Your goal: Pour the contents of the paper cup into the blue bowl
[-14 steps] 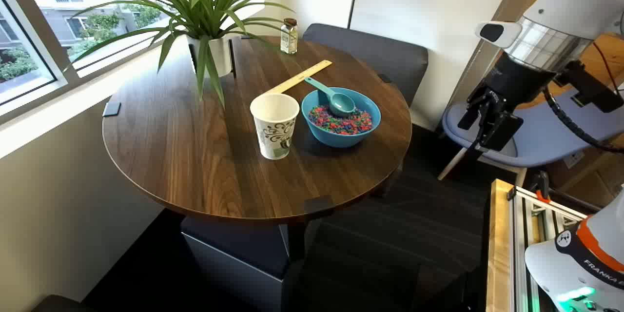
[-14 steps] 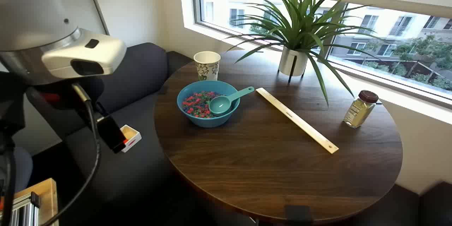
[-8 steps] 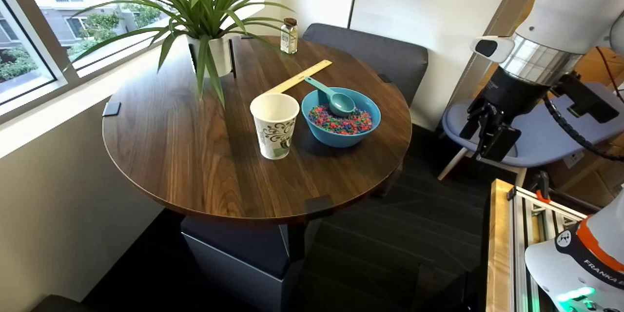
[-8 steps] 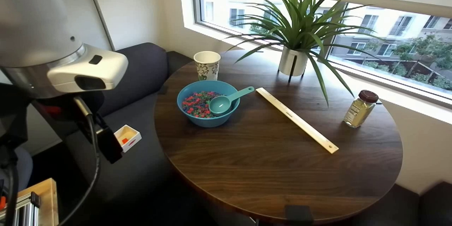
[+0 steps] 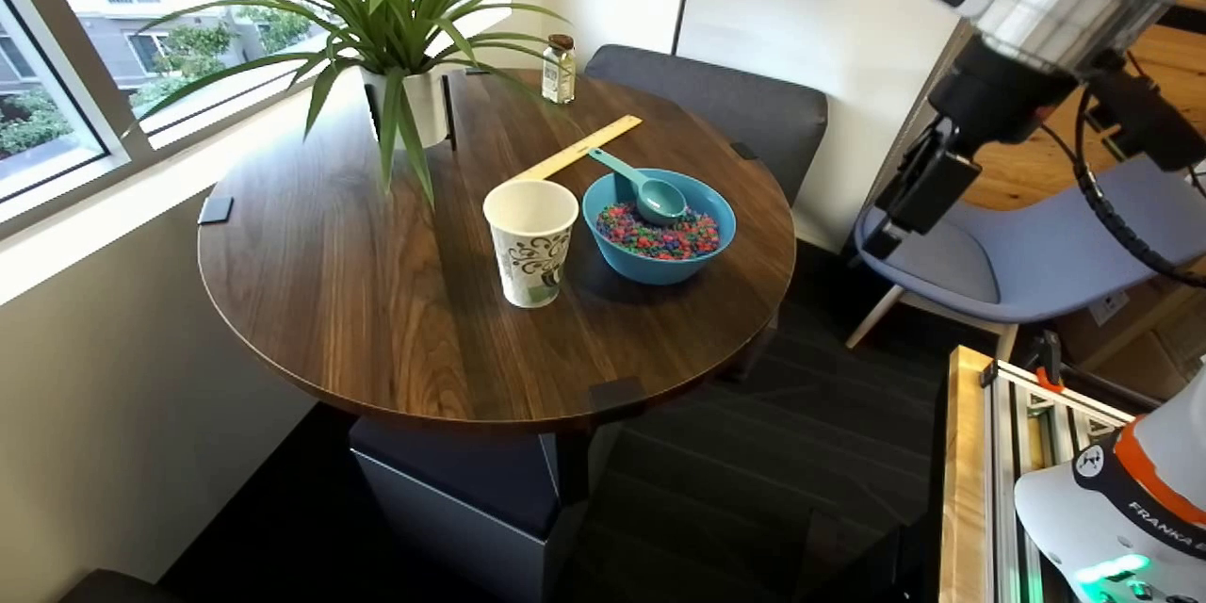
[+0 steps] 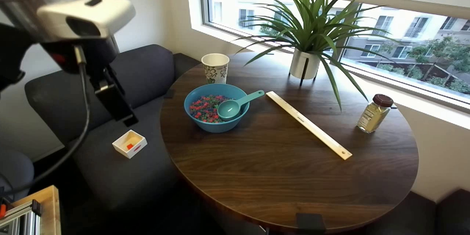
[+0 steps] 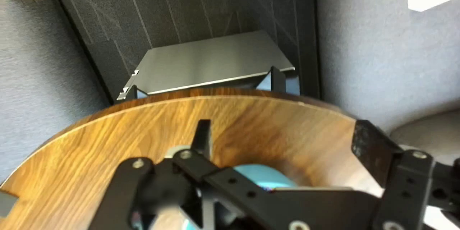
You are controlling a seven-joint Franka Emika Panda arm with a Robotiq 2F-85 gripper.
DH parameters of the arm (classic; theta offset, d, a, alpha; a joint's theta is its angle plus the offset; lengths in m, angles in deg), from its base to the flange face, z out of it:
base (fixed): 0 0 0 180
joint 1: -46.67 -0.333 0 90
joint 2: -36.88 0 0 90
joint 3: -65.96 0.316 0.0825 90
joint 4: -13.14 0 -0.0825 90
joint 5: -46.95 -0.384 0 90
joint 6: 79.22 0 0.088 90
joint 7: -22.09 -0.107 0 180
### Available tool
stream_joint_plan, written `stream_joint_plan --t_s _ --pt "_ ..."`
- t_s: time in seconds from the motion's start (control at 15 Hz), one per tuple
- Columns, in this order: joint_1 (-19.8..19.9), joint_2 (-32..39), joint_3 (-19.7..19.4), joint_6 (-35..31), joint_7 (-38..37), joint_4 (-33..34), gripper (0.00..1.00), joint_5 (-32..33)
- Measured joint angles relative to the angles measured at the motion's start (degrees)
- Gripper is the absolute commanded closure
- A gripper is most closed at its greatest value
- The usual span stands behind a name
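Fingers [image 7: 374, 152] now higher, short of the tabletop [image 5: 320, 301] edge, spread wide, nothing held. Paper cup [image 5: 530, 254] unmoved, upright beside blue bowl [image 5: 655, 273] near that edge. Likely approach; grasp, pour pending.

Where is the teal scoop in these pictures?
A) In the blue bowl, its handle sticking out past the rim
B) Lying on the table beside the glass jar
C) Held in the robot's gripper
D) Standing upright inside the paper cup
A, because both exterior views show the scoop end of the teal scoop inside the blue bowl with the coloured bits, while its handle crosses the rim.
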Motion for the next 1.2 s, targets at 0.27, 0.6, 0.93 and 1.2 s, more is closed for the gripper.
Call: stream_joint_plan --t_s 0.27,0.6,0.93,1.2 --pt "3.0 8.5 7.3 -0.1 -15.2 13.2 0.00 0.7" --pt "6.0 23.5 13.7 1.8 -28.8 27.6 0.00 4.5" --pt "6.2 26.2 13.6 2.4 -30.3 30.1 0.00 4.6" --pt "5.7 29.8 13.7 -0.1 -37.8 32.4 0.01 7.2"
